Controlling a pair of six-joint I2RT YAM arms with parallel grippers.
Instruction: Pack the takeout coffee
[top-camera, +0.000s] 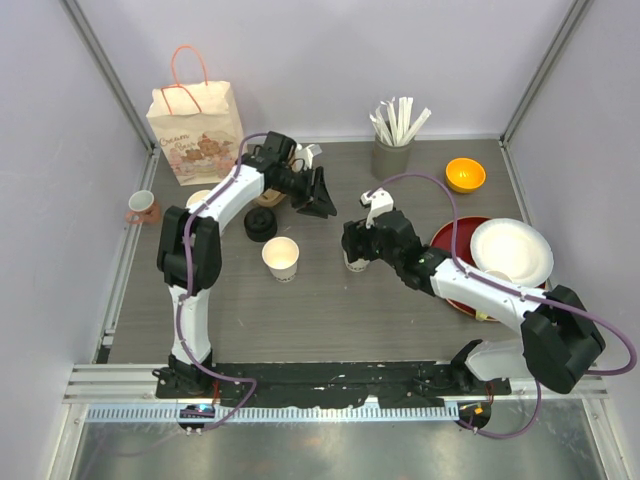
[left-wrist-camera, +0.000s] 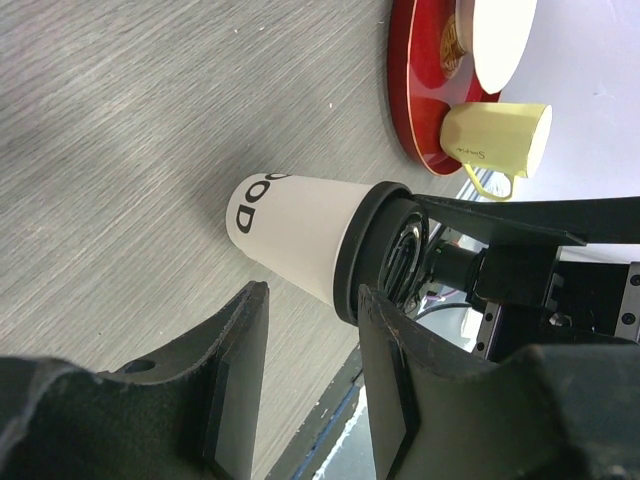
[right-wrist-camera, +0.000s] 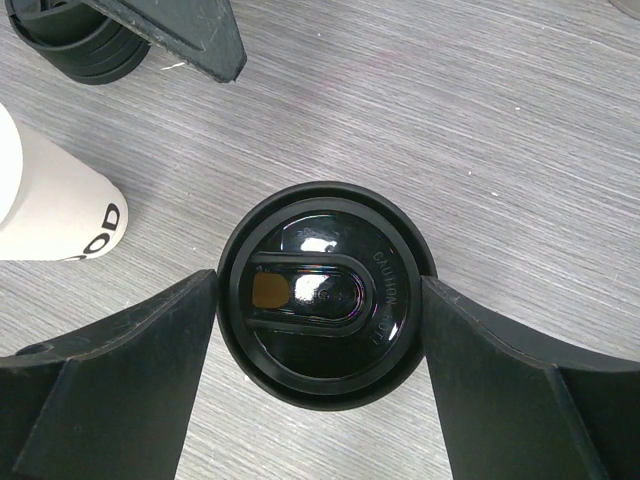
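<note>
takeout coffee (right-wrist-camera: 325, 300) mid-table, open cup (top-camera: 282, 258) to its left, paper bag (top-camera: 195, 130) behind left

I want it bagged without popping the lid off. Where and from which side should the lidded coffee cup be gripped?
Grip the lidded cup on its paper wall just under the black lid, the right gripper slanting down from the right side, fingers on opposite sides. It stands upright and widens upward, so the overhanging lid rim should probably stop it slipping through.

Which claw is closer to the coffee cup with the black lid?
Right. The right gripper straddles the lidded cup; the left gripper hangs apart, farther back and leftward.
</note>
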